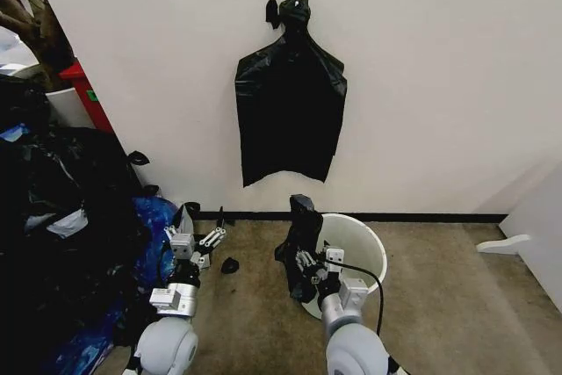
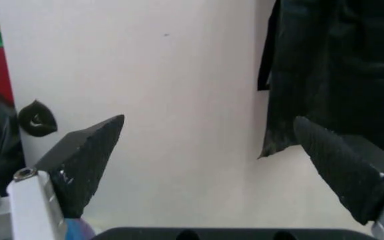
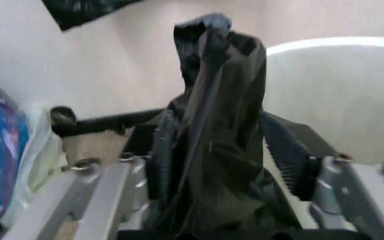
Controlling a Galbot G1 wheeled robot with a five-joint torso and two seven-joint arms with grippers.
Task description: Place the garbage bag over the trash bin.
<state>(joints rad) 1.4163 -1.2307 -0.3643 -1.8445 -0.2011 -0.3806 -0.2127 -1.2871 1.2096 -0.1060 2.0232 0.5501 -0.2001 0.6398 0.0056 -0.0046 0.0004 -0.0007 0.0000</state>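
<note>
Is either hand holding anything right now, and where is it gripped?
The right hand pinches the bunched middle of the garbage bag; the left hand is open.

The garbage bag [image 1: 300, 239] is thin, glossy black plastic, bunched into a narrow crumpled column that stands upright, its twisted top [image 3: 209, 25] poking above the rest. It hangs against the left side of the trash bin [image 1: 364, 243]. That bin is a round cream-white bucket with a rolled rim, open-topped, standing on the brown floor near the wall.
</note>
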